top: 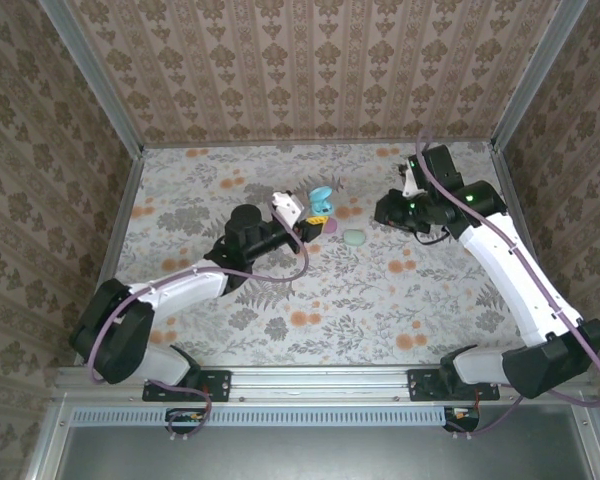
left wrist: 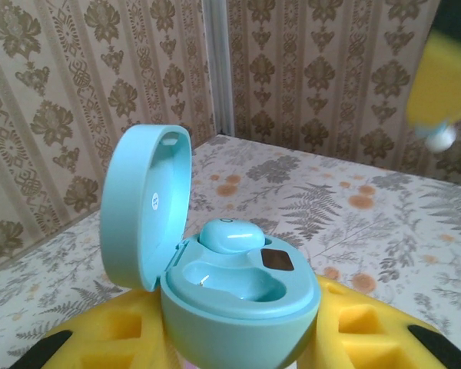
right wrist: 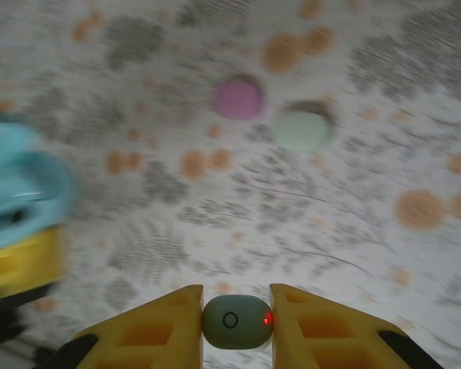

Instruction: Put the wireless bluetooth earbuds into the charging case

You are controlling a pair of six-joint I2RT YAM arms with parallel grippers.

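The left gripper (left wrist: 242,342) is clamped on the base of the blue charging case (left wrist: 242,304), whose lid (left wrist: 142,207) stands open at the left of the left wrist view. One earbud (left wrist: 230,234) sits in the far socket, and the near socket (left wrist: 229,283) is empty. The right gripper (right wrist: 237,301) is pinched on the second earbud (right wrist: 237,321), low centre in its blurred view; it is probably the same blue.

The step in hand looks like carrying that bud to the case. Next it must line up over the empty socket, turn to fit and lower gently.

A pink case (right wrist: 238,98) and a mint case (right wrist: 301,131) lie on the table (right wrist: 353,231), upper middle.
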